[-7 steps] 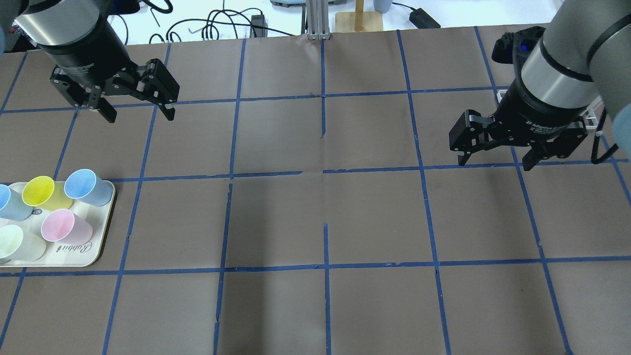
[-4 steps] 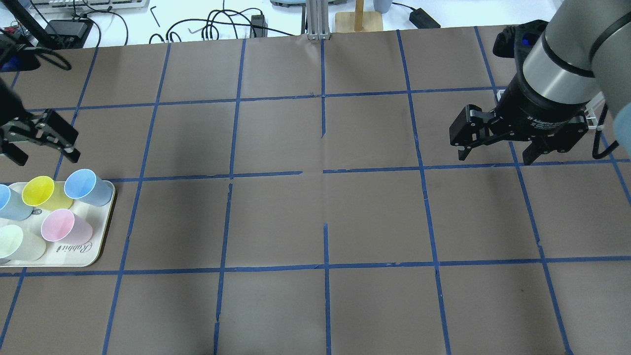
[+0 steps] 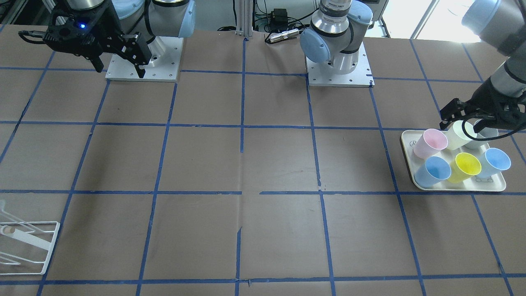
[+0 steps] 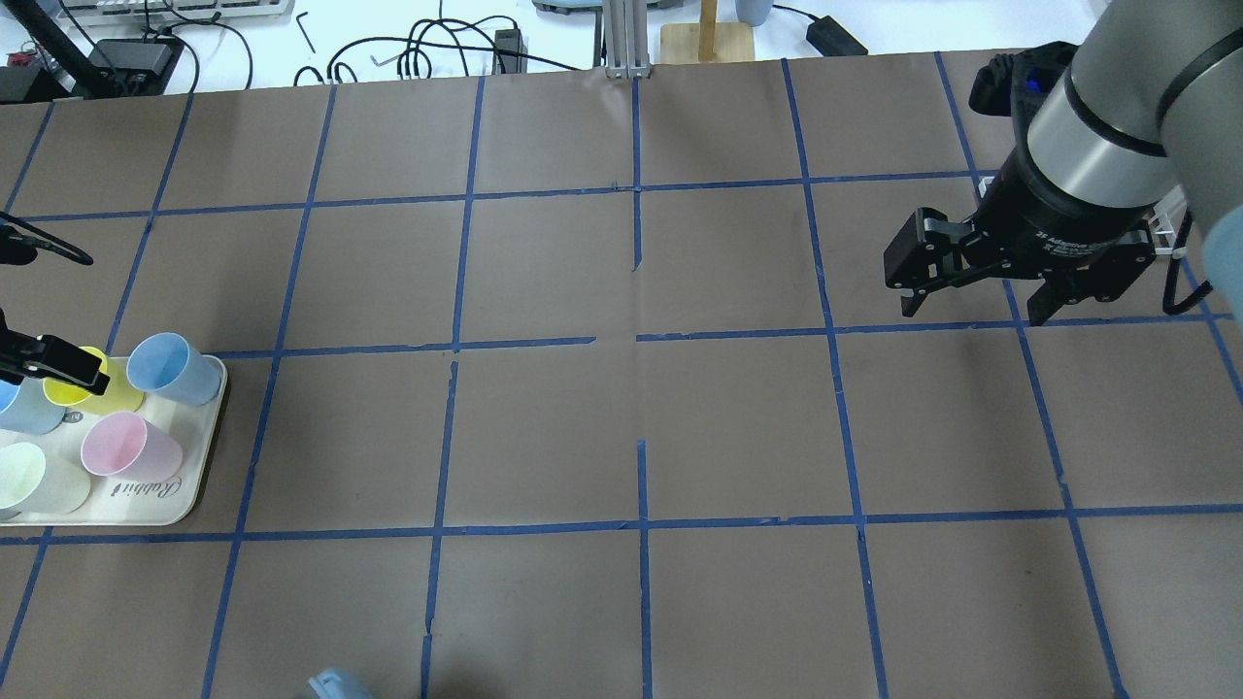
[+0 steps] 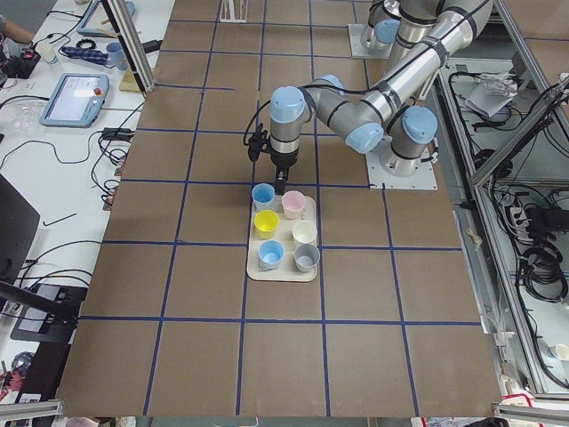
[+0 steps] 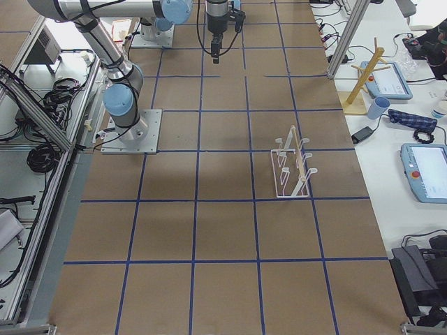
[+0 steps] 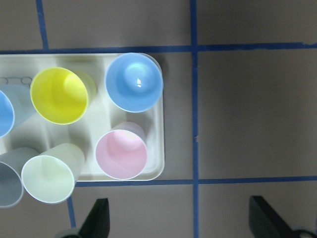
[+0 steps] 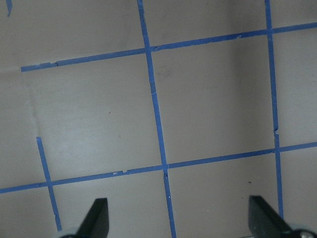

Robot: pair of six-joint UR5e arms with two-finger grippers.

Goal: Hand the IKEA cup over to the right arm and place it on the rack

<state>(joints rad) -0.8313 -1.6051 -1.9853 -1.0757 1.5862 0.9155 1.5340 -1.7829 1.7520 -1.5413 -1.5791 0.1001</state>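
Note:
The pale pink IKEA cup [image 4: 131, 449] stands upright on the cream tray [image 4: 146, 493] among other cups; it also shows in the front view [image 3: 429, 142] and the left wrist view [image 7: 121, 153]. My left gripper [image 3: 478, 122] hovers open and empty above the tray; in its wrist view [image 7: 181, 220] the pink cup lies just ahead of the gap, towards the left finger. My right gripper [image 4: 973, 309] is open and empty above bare table at the right [image 3: 120, 69]. The white wire rack [image 6: 293, 167] stands at the far right [image 3: 24, 242], mostly hidden behind the right arm in the overhead view.
The tray also holds a yellow cup [image 3: 468, 166], two light blue cups [image 3: 433, 170] [image 3: 495, 160], a cream cup [image 3: 456, 135] and a grey cup [image 3: 487, 133]. A wooden peg stand [image 6: 363, 77] is beyond the table's far edge. Brown paper with blue tape lines covers the table.
My left gripper has moved left and towards the tray, from the table's back left to above the cups, still open. The right gripper has barely moved.

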